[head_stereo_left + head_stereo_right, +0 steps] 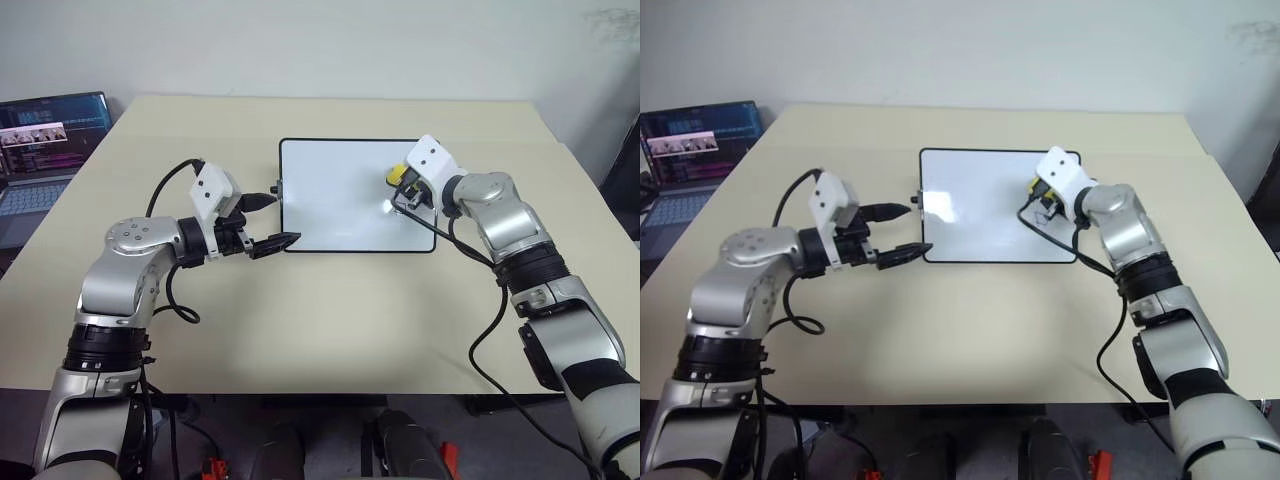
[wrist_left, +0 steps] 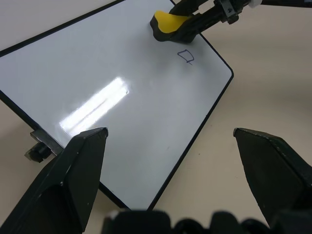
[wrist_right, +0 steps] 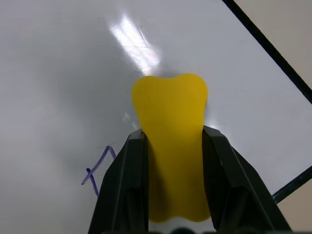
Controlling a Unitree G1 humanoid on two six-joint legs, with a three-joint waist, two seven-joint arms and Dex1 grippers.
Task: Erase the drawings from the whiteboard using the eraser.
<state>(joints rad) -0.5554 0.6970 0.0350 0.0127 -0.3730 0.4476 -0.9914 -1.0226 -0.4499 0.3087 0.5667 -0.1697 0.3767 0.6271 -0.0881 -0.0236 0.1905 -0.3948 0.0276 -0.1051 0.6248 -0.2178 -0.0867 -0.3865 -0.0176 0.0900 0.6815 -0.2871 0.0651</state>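
The whiteboard lies flat on the table with its black frame all around. My right gripper is shut on the yellow eraser and holds it on the board near the right edge. In the right wrist view the eraser sticks out between the two black fingers. A small blue square drawing sits just beside the eraser, and blue strokes show next to the fingers. My left gripper stands open at the board's left edge, next to the side knob.
An open laptop stands at the table's far left edge. The beige table stretches toward me in front of the board. Black cables loop from both wrists.
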